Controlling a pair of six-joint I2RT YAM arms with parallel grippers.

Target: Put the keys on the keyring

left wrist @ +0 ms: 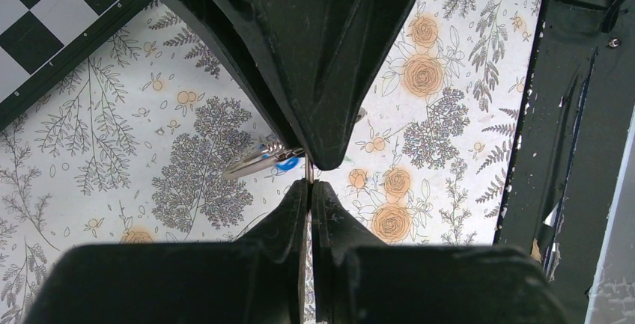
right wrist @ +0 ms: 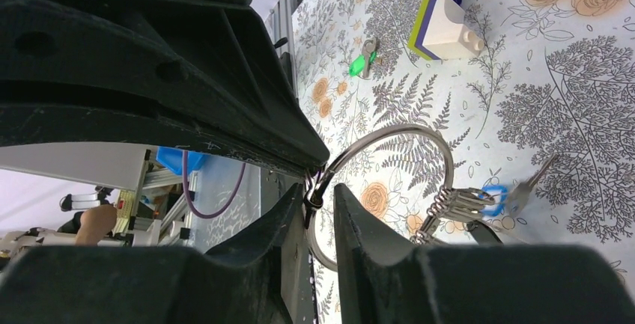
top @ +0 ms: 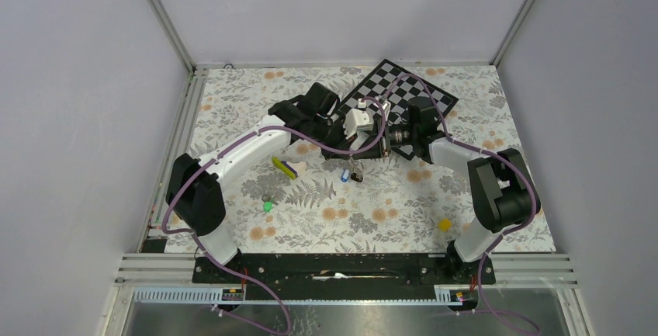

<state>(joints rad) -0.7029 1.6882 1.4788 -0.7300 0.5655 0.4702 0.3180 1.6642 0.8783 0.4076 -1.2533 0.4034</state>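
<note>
Though thin, keyring (right wrist: 397,127) between left fingers (left wrist: 329,77), right fingers (right wrist: 225,99)

place: robot lab cell | signs: grey panel walls (top: 77,80), aluminium rails (top: 147,268) (checkerboard (top: 434,97) too)

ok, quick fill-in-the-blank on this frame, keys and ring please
1. The left gripper is shut on the thin wire of the ____.
2. The key lying alone on the table, off the ring, has a ____ head.
3. The small cube on the table is ____.
Missing words: keyring; green; yellow.
</note>
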